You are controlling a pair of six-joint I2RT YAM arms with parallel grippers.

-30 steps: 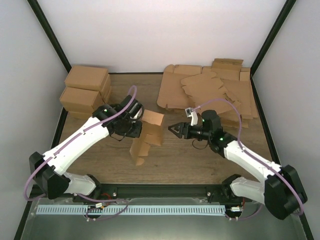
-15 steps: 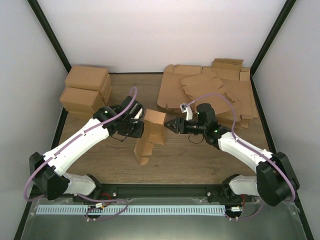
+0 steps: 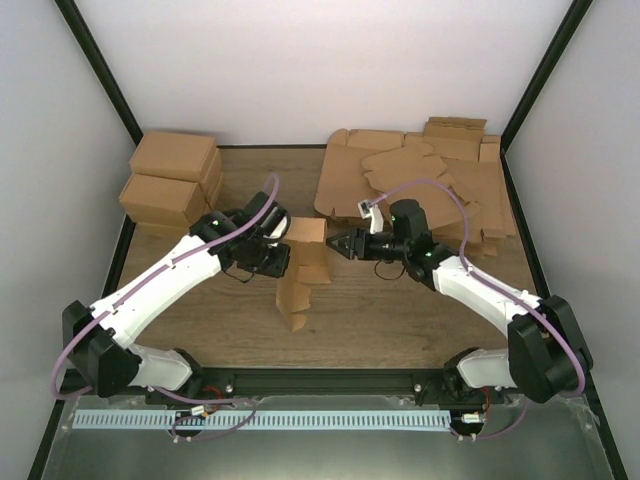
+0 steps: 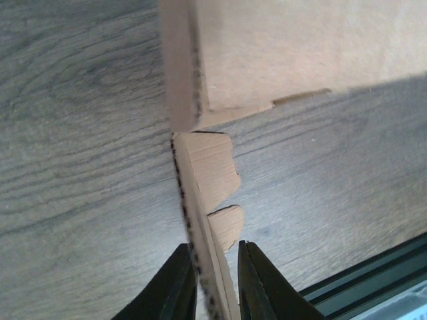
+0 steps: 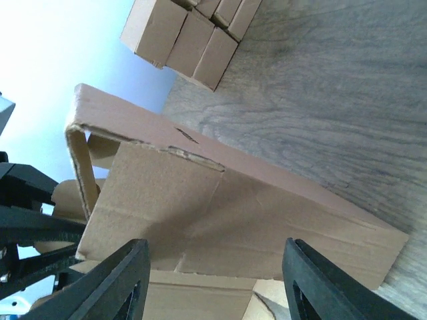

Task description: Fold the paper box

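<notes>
The paper box (image 3: 300,270) is a partly folded brown cardboard piece upright above the table's middle, its lower flaps hanging toward the front. My left gripper (image 3: 277,258) is slightly open around its left side. In the left wrist view the fingers (image 4: 215,280) stand apart around a thin cardboard edge (image 4: 200,200), with a folded panel (image 4: 280,53) beyond. My right gripper (image 3: 336,245) is open and empty, its tips at the box's right face. In the right wrist view the wide-open fingers (image 5: 213,287) frame a box panel (image 5: 220,200) close ahead.
Finished brown cartons (image 3: 170,180) are stacked at the back left and also show in the right wrist view (image 5: 193,33). A pile of flat cardboard blanks (image 3: 420,185) lies at the back right. A black frame rail (image 3: 330,380) runs along the near edge.
My right gripper has moved left up to the box's right face. The left gripper has turned the box slightly, and its lower flaps have swung right.
</notes>
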